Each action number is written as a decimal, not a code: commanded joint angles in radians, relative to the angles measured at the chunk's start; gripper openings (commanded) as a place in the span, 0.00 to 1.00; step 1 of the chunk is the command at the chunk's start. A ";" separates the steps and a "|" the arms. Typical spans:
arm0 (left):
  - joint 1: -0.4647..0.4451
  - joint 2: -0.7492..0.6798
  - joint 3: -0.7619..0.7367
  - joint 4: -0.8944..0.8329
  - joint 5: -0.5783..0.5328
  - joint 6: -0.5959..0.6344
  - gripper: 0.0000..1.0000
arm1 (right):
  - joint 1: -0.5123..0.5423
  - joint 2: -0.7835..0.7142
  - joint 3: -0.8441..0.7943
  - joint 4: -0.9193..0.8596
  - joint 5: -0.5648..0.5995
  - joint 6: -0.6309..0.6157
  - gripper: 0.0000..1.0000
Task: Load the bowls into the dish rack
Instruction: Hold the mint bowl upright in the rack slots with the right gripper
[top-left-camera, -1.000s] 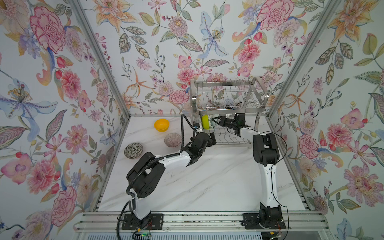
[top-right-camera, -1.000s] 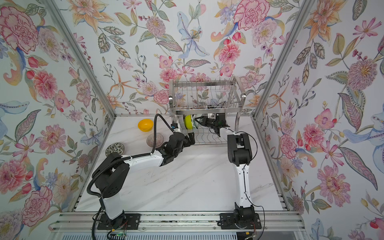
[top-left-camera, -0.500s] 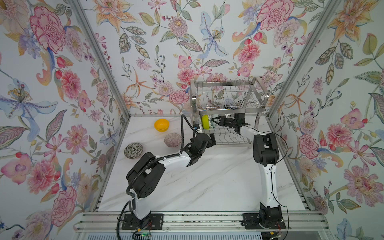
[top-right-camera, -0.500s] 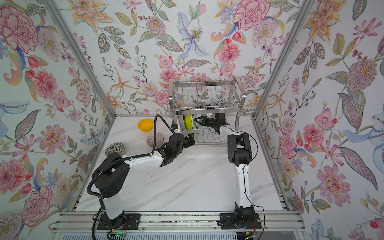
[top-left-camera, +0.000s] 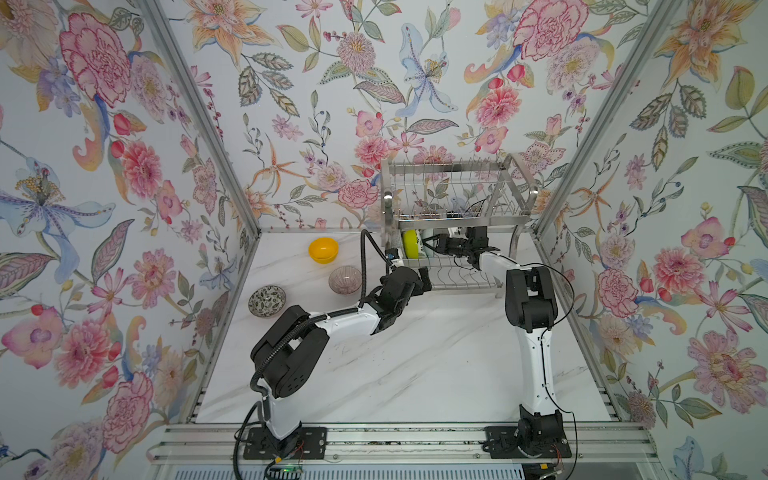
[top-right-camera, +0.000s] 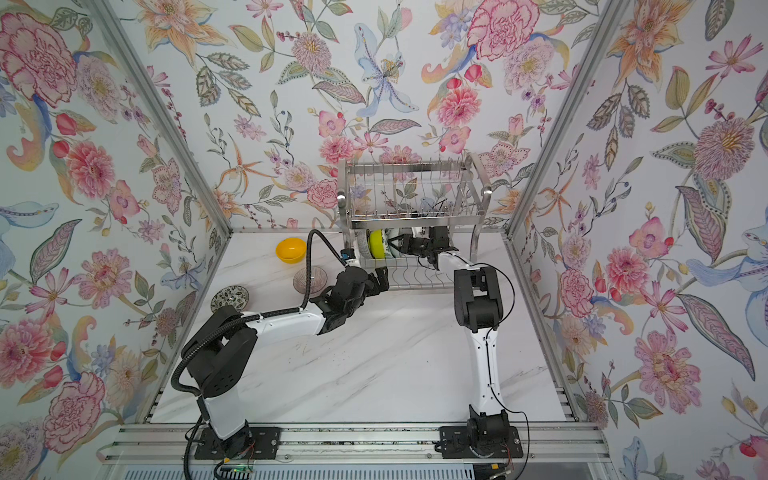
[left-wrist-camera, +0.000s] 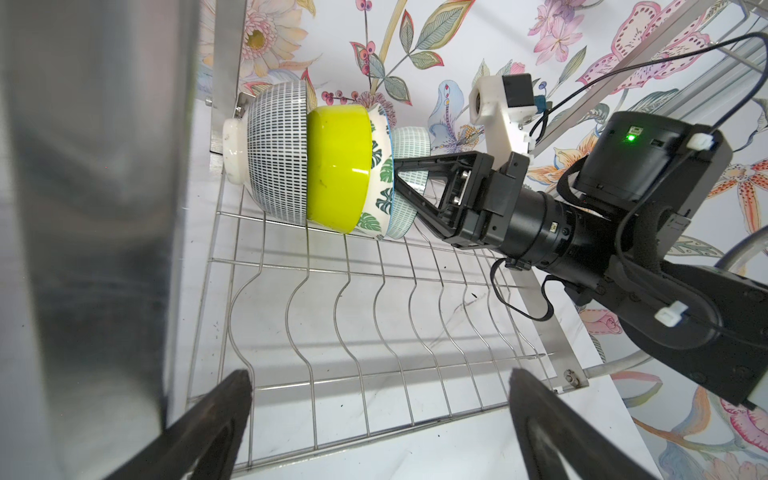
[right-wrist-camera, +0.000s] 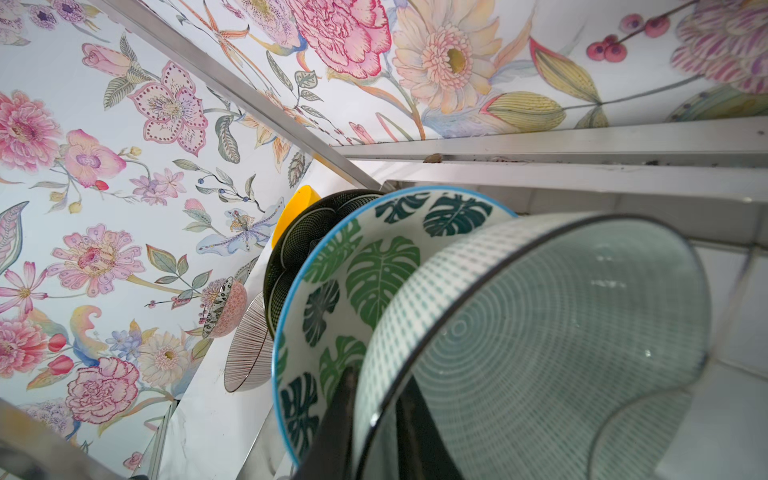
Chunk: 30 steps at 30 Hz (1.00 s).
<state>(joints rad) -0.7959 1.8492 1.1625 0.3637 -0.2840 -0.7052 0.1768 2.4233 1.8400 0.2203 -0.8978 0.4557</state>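
The dish rack (top-left-camera: 457, 199) stands at the back wall. Four bowls lean together on edge in its lower tier: a black-white speckled bowl (left-wrist-camera: 278, 158), a lime-green bowl (left-wrist-camera: 338, 166), a green-leaf print bowl (left-wrist-camera: 380, 166) and a pale green bowl (left-wrist-camera: 409, 141). My right gripper (left-wrist-camera: 395, 166) reaches in under the upper tier. It is shut on the pale green bowl (right-wrist-camera: 561, 332), with one finger on each side of the rim. My left gripper (left-wrist-camera: 380, 395) hangs open and empty at the front edge of the lower tier (left-wrist-camera: 332, 332).
Three bowls sit on the marble table left of the rack: an orange-yellow bowl (top-left-camera: 323, 250), a pinkish ribbed glass bowl (top-left-camera: 345, 279) and a dark floral bowl (top-left-camera: 267, 300). The rack's flat steel leg (left-wrist-camera: 104, 208) is close beside my left gripper. The right arm's cable (top-left-camera: 478, 205) runs through the upper tier.
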 joint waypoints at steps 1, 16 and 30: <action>0.011 -0.043 -0.020 -0.009 -0.020 -0.007 0.99 | -0.001 -0.045 0.007 -0.050 0.056 -0.014 0.19; 0.004 -0.070 -0.037 -0.016 -0.024 -0.015 0.99 | -0.004 -0.103 -0.047 -0.061 0.082 -0.029 0.26; -0.009 -0.093 -0.047 -0.032 -0.034 -0.019 0.99 | -0.011 -0.185 -0.143 -0.020 0.094 -0.021 0.40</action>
<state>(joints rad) -0.7990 1.7954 1.1358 0.3580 -0.2955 -0.7143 0.1734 2.3024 1.7222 0.1753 -0.8158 0.4480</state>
